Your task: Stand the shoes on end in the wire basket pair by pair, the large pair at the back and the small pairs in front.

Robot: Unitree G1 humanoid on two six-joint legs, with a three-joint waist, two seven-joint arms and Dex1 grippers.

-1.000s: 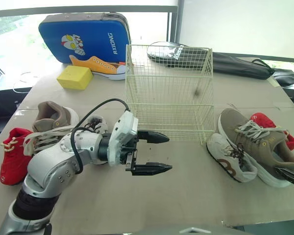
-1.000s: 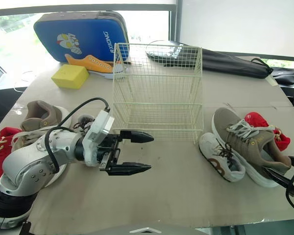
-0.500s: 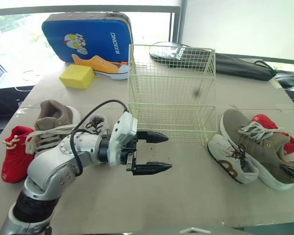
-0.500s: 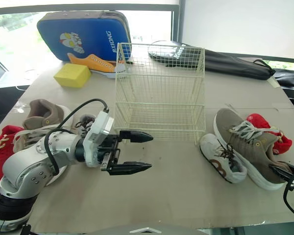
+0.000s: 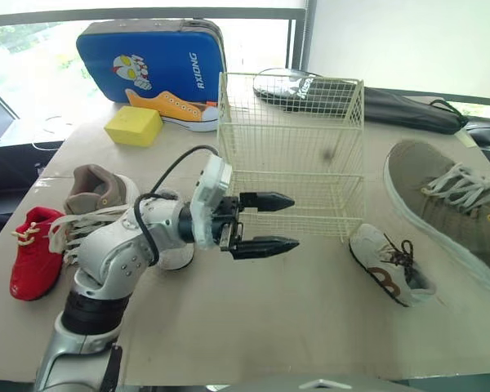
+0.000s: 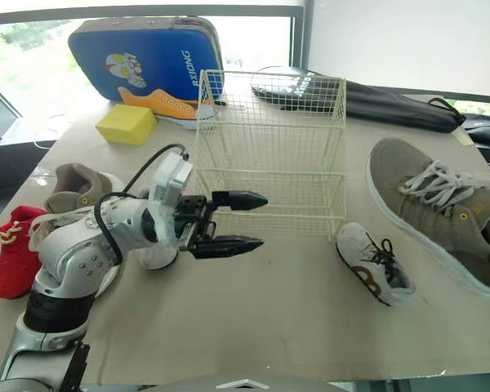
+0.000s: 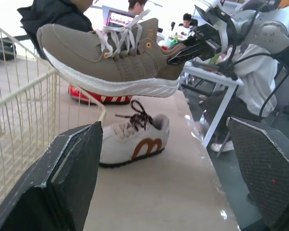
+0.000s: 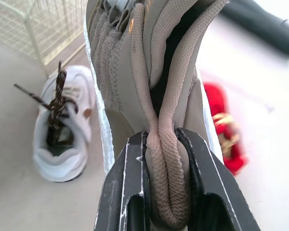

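The right pincer (image 8: 164,140) is clamped on the soft heel collar of the tan shoe (image 5: 441,204), holding it above the counter's (image 5: 269,327) right edge near the basket (image 5: 290,155), light but floppy from there, I'd guess, while the left pincer (image 5: 265,222) hovers, fingers apart.

Your right gripper (image 8: 161,144) now has the big tan shoe (image 5: 445,204) lifted clear of the desk (image 5: 294,327), hanging above the white shoe (image 5: 389,265). Your left gripper (image 5: 292,220) has moved up closer to the wire basket (image 5: 290,155).
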